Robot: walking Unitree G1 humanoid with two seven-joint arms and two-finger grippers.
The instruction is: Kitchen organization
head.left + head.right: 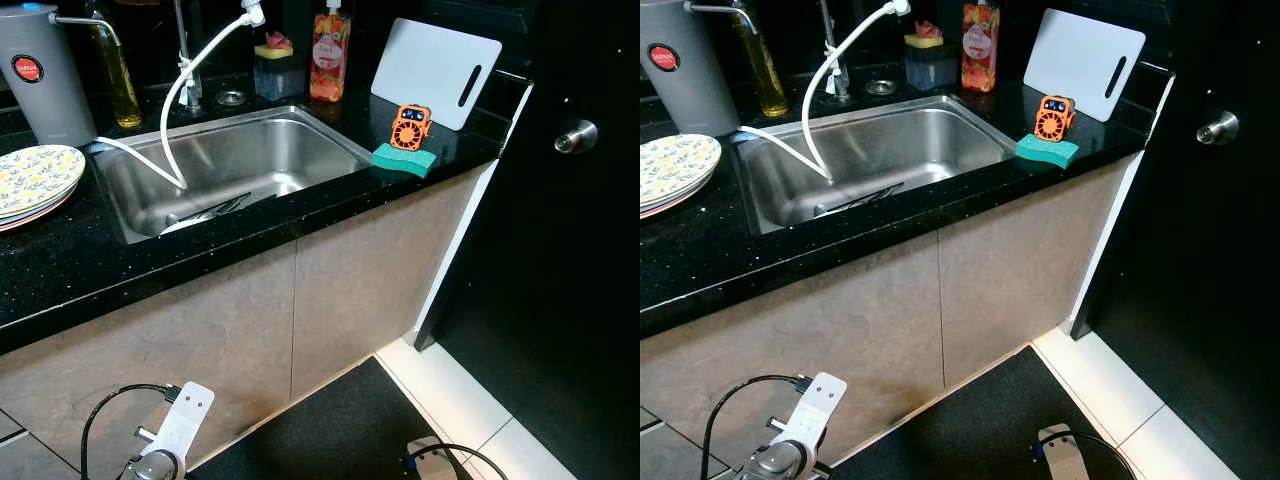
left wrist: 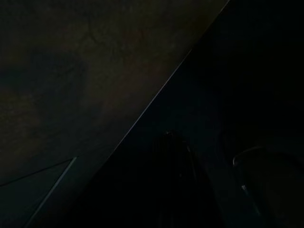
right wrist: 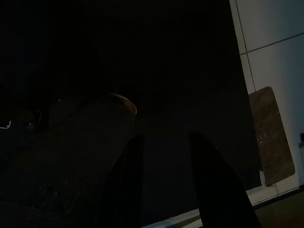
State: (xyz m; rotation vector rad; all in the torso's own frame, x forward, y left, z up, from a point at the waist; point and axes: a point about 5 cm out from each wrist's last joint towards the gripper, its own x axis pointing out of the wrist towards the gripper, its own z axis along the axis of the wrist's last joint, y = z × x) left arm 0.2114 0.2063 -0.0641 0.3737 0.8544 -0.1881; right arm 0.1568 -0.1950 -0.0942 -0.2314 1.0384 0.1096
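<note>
The black speckled stone surface (image 1: 60,270) runs from the robot's left to a square end beside the dark door with a round metal knob (image 1: 577,135). Below its front edge stand 2 flat brown cabinet fronts (image 1: 300,320), and in front of them the floor is open, with a dark mat (image 1: 330,430) and pale tiles (image 1: 470,400) toward the door.

The rectangular stainless steel sink (image 1: 320,150) is sunk into the surface, leaving a narrow strip of stone along the front edge. A white flexible hose (image 1: 185,85) bends from the tap down into the basin, where dark utensils (image 1: 215,208) lie on the bottom.

At the left a grey cylindrical container with a red badge (image 1: 40,75) stands behind a stack of patterned plates (image 1: 35,180) near the sink's left rim. A white cutting board with a slot handle (image 1: 435,70) leans at the back right. Behind the sink stand a yellow oil bottle (image 1: 120,80) and an orange-labelled soap bottle (image 1: 330,55). A green sponge (image 1: 405,158) lies close to the right front corner, touching a small orange fan-shaped gadget (image 1: 410,126).

Both arms hang low before the cabinets. The left tool (image 2: 209,185) is too dark to judge. The right tool (image 3: 164,180) has its 2 fingers spread, gripping nothing.
</note>
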